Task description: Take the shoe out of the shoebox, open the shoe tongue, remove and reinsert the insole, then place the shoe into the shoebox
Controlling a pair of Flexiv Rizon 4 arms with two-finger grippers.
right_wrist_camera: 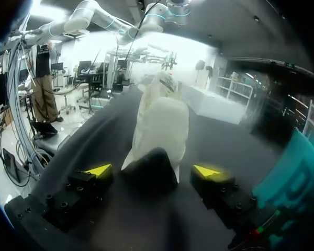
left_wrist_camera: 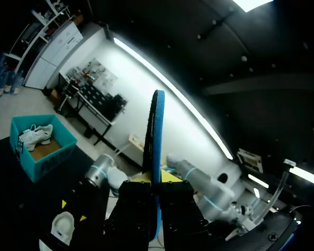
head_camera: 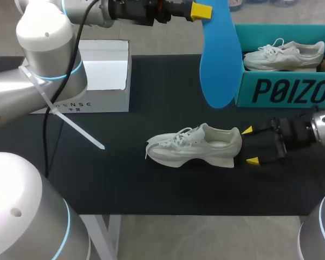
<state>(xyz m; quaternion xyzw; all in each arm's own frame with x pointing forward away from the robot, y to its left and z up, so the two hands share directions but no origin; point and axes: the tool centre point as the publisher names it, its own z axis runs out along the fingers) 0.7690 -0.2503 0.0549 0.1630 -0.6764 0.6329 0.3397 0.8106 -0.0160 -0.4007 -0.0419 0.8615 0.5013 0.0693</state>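
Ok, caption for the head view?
Left claw holds the blue insole aloft; open right claw sits at the heel of the white shoe on the black table.

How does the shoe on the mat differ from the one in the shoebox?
The shoe on the mat lies in the open; the boxed shoe sits inside the teal shoebox. The mat shoe's heel is just beyond the right claw's open fingers; nothing touches the boxed shoe. Both are white lace-up sneakers.

1. A table (head_camera: 124,184) is lying under a black cover (head_camera: 168,108), filling the head view's middle.
2. A white box (head_camera: 105,89) is sitting on it at ten o'clock, its top catching light.
3. A white table leg (head_camera: 113,238) is showing at seven o'clock.
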